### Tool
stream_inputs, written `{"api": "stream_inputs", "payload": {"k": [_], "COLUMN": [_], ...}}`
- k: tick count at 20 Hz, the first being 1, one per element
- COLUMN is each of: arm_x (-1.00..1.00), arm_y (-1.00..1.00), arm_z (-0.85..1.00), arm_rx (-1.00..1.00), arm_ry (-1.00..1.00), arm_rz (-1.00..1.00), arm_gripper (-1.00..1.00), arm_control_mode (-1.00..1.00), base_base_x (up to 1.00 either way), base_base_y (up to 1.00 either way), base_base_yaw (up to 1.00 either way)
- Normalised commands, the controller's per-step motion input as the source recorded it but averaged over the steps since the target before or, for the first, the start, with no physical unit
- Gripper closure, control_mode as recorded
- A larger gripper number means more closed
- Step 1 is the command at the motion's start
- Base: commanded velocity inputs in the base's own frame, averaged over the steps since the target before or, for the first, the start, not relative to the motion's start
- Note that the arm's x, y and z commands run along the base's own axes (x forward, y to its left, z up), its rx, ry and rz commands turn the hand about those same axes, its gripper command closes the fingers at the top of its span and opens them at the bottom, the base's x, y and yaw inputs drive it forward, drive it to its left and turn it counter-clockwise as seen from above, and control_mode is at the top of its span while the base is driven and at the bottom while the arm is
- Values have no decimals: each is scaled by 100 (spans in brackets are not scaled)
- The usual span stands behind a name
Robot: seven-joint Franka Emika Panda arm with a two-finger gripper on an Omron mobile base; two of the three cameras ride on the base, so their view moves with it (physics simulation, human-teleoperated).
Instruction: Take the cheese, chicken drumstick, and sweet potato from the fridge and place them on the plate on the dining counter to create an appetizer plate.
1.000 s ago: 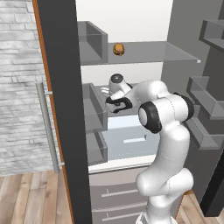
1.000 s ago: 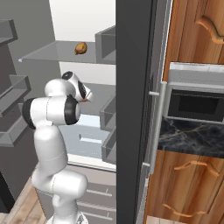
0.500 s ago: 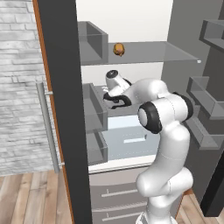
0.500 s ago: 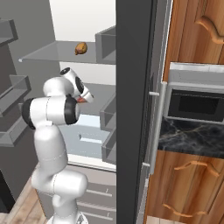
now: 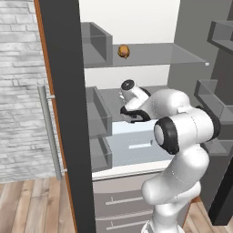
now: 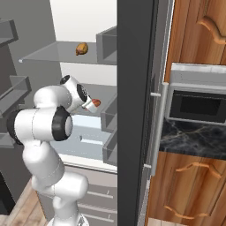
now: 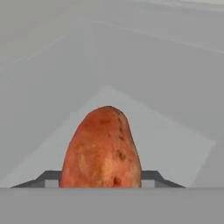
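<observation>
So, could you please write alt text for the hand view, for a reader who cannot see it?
A reddish-orange sweet potato stands end-up at the bottom centre, between the gripper's two dark fingertips, which sit against its sides. Behind it lies a flat grey fridge shelf.

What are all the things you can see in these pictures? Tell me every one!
sweet potato: one, reddish-orange, lifted off the fridge's middle shelf, between the gripper's fingers
chicken drumstick: one, golden-brown, on the top glass shelf
fridge: one, dark grey doors open, grey shelves and door bins
drawer: one, pale blue-white, low in the fridge
oven: one, dark with silver frame, in the wooden cabinets on the right
brick wall: one, grey, on the left
gripper: one, closed around the sweet potato
</observation>
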Motion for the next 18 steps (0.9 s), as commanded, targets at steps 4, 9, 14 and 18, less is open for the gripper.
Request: {"api": "stream_inputs", "payload": {"k": [4, 9, 14, 18], "arm_x": [-99, -100, -99, -97], "arm_y": [-28, -29, -16, 0], "arm_z": [35, 82, 100, 96], "arm_rx": [2, 4, 1, 0], "arm_ry": [-25, -2, 14, 32], "arm_rz": [-1, 0, 0, 3], "arm_gripper": [100, 100, 100, 100], "arm_control_mode": [-100, -100, -100, -100], "base_base_x": [0, 0, 0, 0], "base_base_y": [0, 0, 0, 0], "base_base_yaw": [0, 0, 0, 0]}}
